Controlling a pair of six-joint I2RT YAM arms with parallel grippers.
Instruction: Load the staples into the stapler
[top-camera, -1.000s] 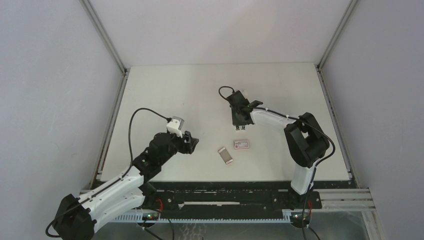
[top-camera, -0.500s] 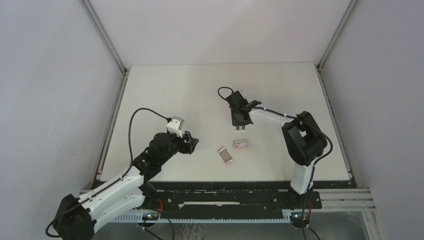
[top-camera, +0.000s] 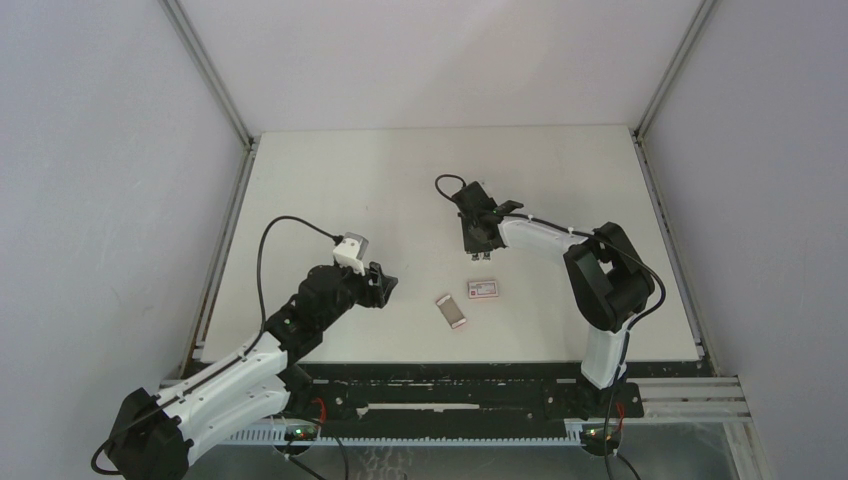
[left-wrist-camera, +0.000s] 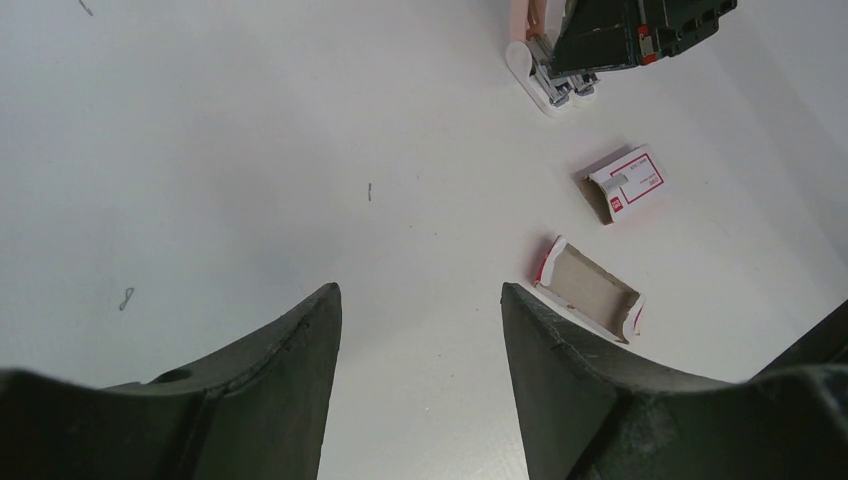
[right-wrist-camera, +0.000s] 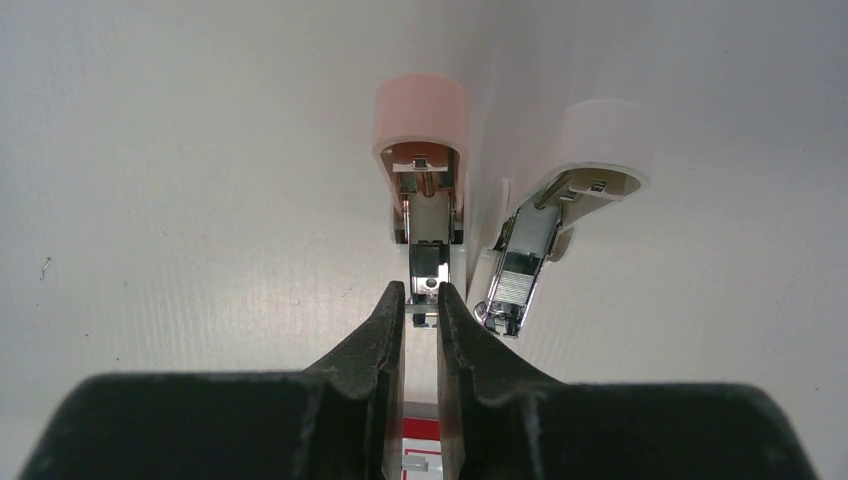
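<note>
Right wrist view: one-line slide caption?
Right tool, nearly closed, at the metal rail tip of the open pink stapler; an open white stapler lies beside it on the white table.

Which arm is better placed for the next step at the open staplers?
Right. The right gripper has its jaws nearly together at the open metal channel of the pink stapler, the white stapler beside it. The left gripper hangs open over the table, away from both, nearer the cardboard tray.

top: overhead, looking down | left wrist: low, distant | right wrist: close-up | all share: staplers (right-wrist-camera: 420, 120)
</note>
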